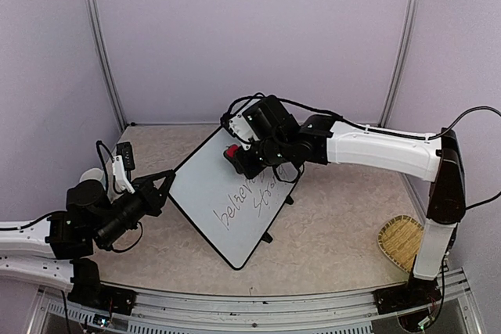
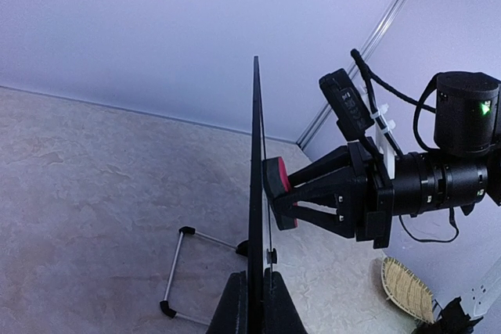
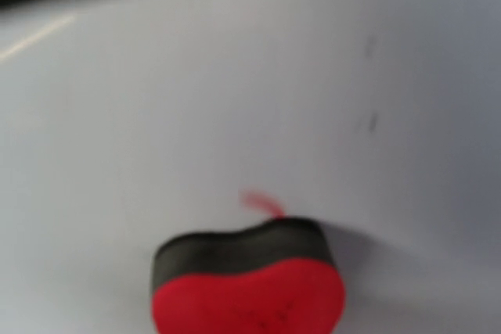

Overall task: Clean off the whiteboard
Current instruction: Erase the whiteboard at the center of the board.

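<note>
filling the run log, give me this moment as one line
left gripper: shut on board edge | right gripper: shut on eraser, pressed to board | writing: not erased

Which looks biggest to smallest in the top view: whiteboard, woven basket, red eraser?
1. whiteboard, by far the largest.
2. woven basket, much smaller.
3. red eraser, smallest, though only part of it shows.

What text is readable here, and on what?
"believe" (roughly): upper line of black handwriting on the whiteboard.
"Sto": start of the lower line; the rest is too small to read.
On the eraser: no readable text.
</note>
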Robot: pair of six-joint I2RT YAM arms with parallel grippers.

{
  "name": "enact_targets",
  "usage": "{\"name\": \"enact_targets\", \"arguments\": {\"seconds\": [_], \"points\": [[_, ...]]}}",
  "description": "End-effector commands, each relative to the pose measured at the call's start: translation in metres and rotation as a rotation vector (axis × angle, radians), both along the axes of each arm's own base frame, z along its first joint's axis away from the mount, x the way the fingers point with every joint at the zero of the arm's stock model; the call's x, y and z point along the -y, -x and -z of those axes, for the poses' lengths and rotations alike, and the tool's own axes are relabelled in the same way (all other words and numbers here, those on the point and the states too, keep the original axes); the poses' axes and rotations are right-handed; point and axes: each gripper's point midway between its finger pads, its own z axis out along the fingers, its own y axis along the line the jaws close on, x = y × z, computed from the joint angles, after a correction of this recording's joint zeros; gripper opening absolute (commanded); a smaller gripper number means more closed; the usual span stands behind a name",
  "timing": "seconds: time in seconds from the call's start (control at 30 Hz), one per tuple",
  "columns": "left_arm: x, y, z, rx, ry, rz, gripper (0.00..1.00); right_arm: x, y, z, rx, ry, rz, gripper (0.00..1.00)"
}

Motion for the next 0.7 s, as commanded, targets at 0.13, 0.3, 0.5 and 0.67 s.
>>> {"name": "enact_targets", "arguments": {"seconds": [0.13, 0.3, 0.5, 0.67], "points": [[0.026, 0.027, 0.035, -0.045, -0.149, 0.201, 0.00, -0.020, -0.026, -0.025, 0.034, -0.038, -0.012, 0.15], [0.026, 0.026, 0.034, -0.042, -0.145, 0.200, 0.00, -0.023, -0.028, -0.029, 0.027, -0.040, -0.020, 0.15], [0.025, 0.027, 0.034, -0.041, -0.151, 0.200, 0.00, -0.014, -0.016, 0.001, -0.036, 0.004, -0.036, 0.15], [0.024, 0.027, 0.035, -0.041, -0.150, 0.199, 0.00, 0.000, -0.005, 0.020, -0.075, 0.021, -0.033, 0.15]]}}
